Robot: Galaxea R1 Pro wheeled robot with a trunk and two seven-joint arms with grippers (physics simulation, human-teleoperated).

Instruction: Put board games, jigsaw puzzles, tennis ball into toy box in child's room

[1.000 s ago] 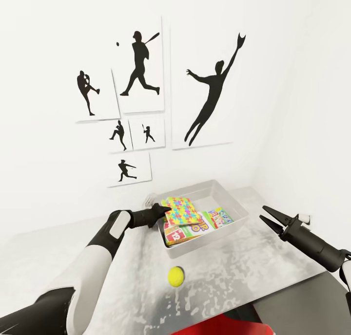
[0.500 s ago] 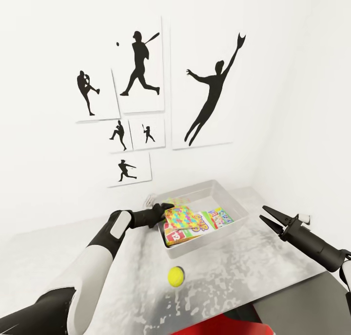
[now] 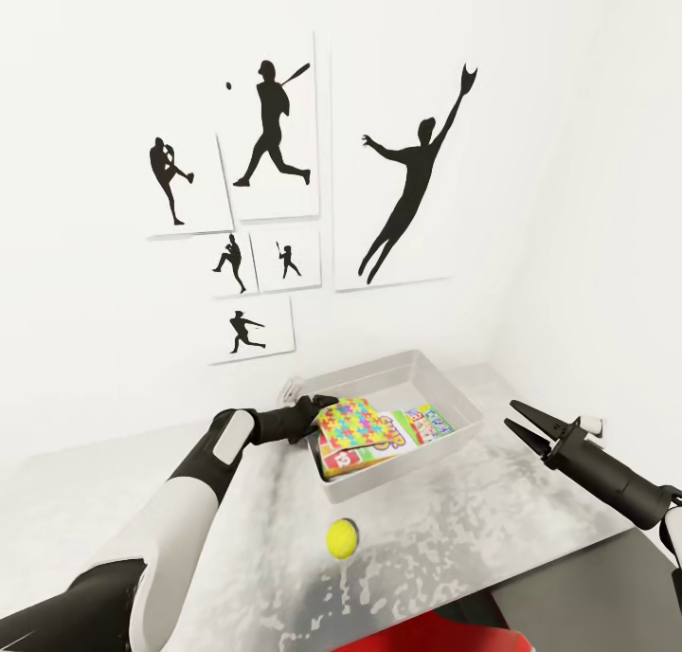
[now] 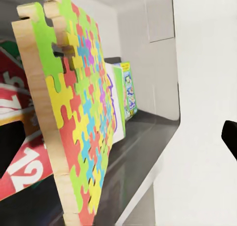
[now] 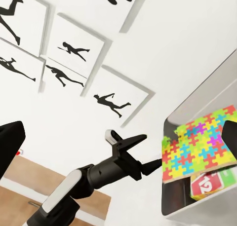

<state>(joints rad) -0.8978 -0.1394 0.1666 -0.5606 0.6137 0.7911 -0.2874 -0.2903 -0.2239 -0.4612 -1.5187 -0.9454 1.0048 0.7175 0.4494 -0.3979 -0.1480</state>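
At 6 o'clock of the toy box [image 3: 440,379], on the counter [image 3: 493,519], the tennis ball [image 3: 342,537] is judged light, roll-prone; grasped across its middle. Left hand [image 3: 320,407] spread, empty; right hand [image 3: 519,424] spread.

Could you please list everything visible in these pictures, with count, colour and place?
toy box: one, light grey, on the table against the wall
jigsaw puzzle: one seen, multicoloured, lying on top of the boxes in the toy box
board games: at least two printed boxes, one red and green, one blue-edged, under and beside the puzzle
tennis ball: one, yellow-green, on the table in front of the toy box
table: one, pale grey
wall pictures: six, black sports silhouettes on white, above the table
left hand: black, open, at the toy box's near-left rim
right hand: black, open, empty, right of the toy box
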